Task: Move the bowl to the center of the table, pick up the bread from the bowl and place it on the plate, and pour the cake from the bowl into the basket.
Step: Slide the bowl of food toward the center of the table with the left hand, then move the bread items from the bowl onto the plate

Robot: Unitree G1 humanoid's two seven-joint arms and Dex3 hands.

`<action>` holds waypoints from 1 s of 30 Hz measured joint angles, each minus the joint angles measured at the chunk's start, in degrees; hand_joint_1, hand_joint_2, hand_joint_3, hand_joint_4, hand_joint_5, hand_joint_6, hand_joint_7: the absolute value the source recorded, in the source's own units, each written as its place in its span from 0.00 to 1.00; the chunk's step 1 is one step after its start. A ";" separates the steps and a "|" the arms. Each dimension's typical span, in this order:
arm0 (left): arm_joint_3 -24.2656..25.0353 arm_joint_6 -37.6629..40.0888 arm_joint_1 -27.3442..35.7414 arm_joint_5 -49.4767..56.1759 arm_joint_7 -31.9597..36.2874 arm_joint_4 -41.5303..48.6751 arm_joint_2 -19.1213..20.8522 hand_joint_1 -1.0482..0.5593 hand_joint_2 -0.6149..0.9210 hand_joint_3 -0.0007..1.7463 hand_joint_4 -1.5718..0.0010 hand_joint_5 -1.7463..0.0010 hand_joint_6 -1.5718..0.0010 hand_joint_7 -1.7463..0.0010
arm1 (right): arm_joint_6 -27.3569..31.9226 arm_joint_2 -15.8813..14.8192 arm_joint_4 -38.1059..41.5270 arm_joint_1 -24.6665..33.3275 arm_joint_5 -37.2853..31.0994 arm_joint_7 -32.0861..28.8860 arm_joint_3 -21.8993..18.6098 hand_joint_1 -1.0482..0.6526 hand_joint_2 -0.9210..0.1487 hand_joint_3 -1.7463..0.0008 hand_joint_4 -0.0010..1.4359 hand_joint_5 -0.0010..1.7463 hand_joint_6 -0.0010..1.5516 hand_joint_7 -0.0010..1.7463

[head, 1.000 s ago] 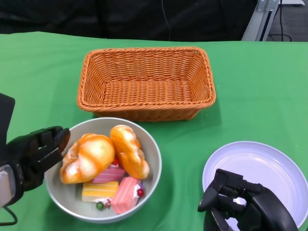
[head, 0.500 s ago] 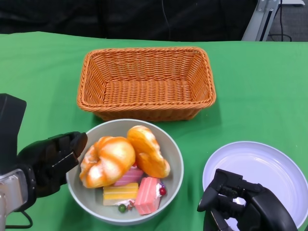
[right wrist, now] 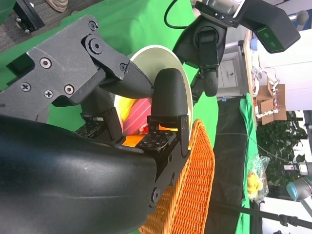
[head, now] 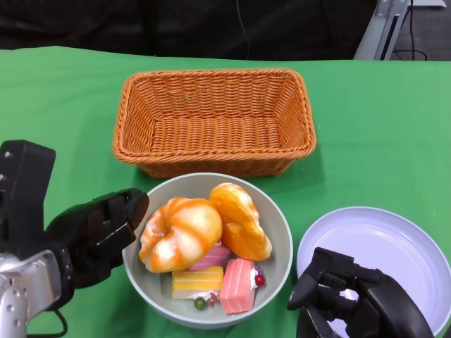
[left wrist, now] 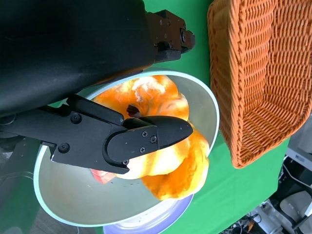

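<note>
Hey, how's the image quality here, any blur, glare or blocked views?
Head view: sharp, evenly lit, soft shadow beside the basket. Right wrist view: the right hand blocks most of the bowl. Left wrist view: the left hand covers part of the bread.

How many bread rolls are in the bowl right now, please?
2. One bread roll lies on the bowl's left side by the left hand; the other bread roll leans beside it, toward the plate.
</note>
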 measured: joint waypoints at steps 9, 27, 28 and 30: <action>-0.49 -4.24 0.70 -0.37 -0.85 1.91 -0.15 0.34 1.00 0.33 1.00 1.00 1.00 1.00 | -1.55 0.00 0.93 -0.24 0.50 0.92 -0.04 0.58 0.40 0.27 0.50 0.96 0.45 0.82; -4.12 -37.12 4.07 19.59 6.33 6.84 2.25 0.35 1.00 0.21 0.78 0.93 0.77 0.96 | -1.56 -0.13 0.82 0.41 0.34 0.81 -1.05 0.58 0.43 0.26 0.48 0.96 0.45 0.82; -3.83 -40.52 4.22 19.83 6.58 7.93 2.15 0.38 1.00 0.19 0.75 0.92 0.75 0.96 | -1.57 -0.15 0.82 0.48 0.29 0.82 -1.18 0.58 0.43 0.26 0.49 0.96 0.45 0.82; -2.44 -48.03 4.36 19.45 6.59 10.78 1.62 0.42 1.00 0.17 0.69 0.91 0.69 0.95 | -1.58 -0.23 0.75 0.66 0.25 0.81 -1.36 0.58 0.42 0.27 0.49 0.95 0.45 0.81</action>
